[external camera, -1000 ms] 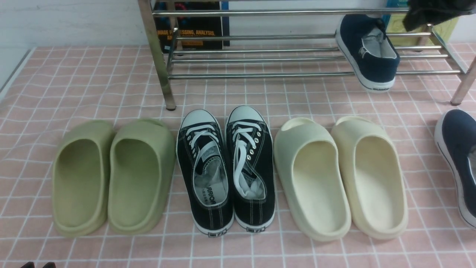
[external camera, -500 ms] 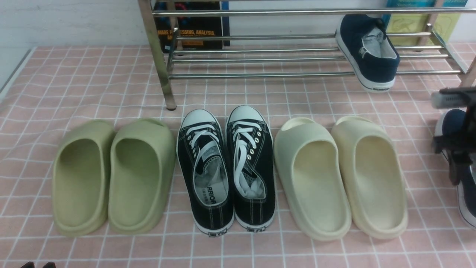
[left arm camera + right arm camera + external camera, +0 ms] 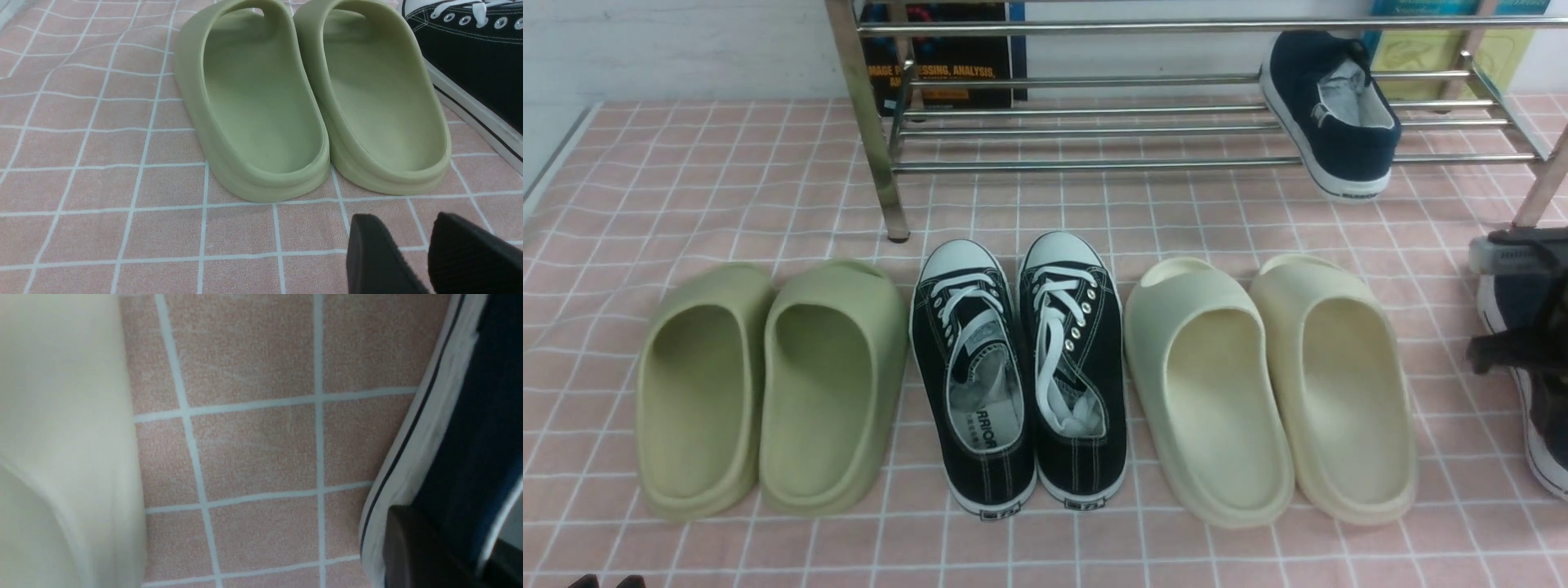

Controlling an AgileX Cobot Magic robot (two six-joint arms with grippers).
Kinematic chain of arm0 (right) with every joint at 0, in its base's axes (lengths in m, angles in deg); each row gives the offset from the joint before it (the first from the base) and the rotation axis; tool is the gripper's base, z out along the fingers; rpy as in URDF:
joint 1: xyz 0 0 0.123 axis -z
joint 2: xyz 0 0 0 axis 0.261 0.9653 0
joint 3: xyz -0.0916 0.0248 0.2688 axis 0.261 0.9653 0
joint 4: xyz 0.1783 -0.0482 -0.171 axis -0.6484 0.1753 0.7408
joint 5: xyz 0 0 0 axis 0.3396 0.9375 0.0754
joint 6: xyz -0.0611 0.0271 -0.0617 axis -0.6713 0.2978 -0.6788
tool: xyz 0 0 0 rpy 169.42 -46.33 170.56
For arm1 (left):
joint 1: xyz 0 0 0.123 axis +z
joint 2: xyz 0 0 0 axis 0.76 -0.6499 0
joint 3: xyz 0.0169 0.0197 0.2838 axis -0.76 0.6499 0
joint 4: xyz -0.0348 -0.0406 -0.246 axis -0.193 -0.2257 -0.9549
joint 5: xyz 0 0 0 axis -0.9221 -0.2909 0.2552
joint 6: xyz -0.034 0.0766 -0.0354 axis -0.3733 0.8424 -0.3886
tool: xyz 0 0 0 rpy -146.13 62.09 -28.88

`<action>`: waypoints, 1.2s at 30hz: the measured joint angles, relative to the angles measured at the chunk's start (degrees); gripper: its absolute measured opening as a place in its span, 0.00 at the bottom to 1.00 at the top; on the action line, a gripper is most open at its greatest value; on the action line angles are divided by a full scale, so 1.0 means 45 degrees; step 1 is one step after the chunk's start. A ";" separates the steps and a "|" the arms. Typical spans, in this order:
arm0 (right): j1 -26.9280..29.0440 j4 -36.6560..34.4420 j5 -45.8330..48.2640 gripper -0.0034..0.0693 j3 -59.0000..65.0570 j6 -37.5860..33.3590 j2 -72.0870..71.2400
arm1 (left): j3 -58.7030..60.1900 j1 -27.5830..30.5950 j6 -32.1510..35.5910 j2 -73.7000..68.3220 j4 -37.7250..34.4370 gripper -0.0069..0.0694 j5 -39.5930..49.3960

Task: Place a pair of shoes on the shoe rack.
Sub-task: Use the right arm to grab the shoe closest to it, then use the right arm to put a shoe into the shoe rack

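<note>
Two pale green moulded foam slides (image 3: 261, 102) lie side by side on a pink cloth with a white grid pattern (image 3: 102, 183), their inner walls touching and their open heels toward the camera. A black canvas lace-up sneaker with a white rubber sole (image 3: 470, 53), cut off by the frame edge, lies just beside one slide. The left gripper (image 3: 425, 261) shows two black ribbed fingertips (image 3: 380, 253), set slightly apart, with nothing between them, near the slides' heels.

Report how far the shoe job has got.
Done: one navy shoe sits on the shoe rack. In hand: the right gripper is at the second navy shoe on the cloth; grip unclear. Still to do: lifting and racking that shoe.
</note>
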State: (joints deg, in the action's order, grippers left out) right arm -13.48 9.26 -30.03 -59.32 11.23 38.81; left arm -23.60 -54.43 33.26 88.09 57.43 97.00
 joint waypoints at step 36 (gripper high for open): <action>-0.0460 0.0358 -0.0806 0.06 -1.1708 -0.3152 0.5995 | 0.0000 0.0000 0.0000 0.0000 0.0000 0.40 0.0000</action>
State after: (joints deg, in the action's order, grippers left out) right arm -15.55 10.87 -33.66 -112.01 -2.96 65.79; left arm -23.60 -54.43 33.26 88.09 57.43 97.00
